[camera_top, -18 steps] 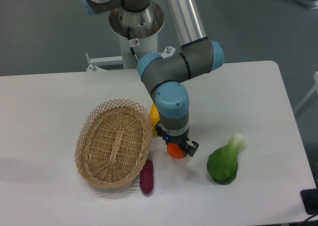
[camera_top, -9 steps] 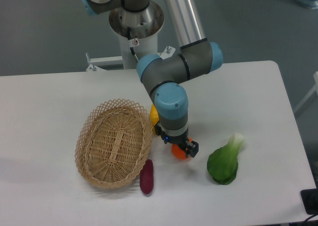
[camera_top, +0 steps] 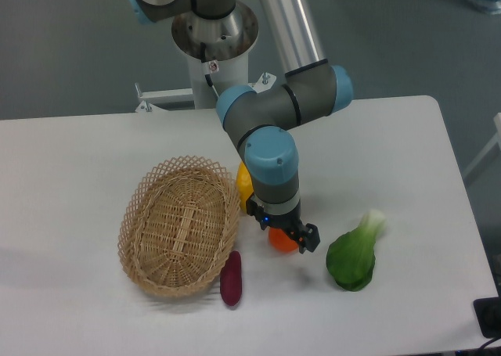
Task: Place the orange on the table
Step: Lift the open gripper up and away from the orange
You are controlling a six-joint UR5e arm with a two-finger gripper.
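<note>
The orange (camera_top: 280, 239) is a small bright-orange ball between the fingers of my gripper (camera_top: 284, 236), right of the basket and resting on the white table (camera_top: 407, 152). The gripper is open around it, its black fingers on either side. The wrist hides its top.
An oval wicker basket (camera_top: 180, 225) lies left of the gripper. A yellow fruit (camera_top: 244, 182) sits behind the wrist by the basket's rim. A dark purple vegetable (camera_top: 231, 277) lies at the basket's front. A green leafy vegetable (camera_top: 355, 253) lies to the right.
The gripper has opened wider, and the orange has shifted slightly. Nothing else has moved.
</note>
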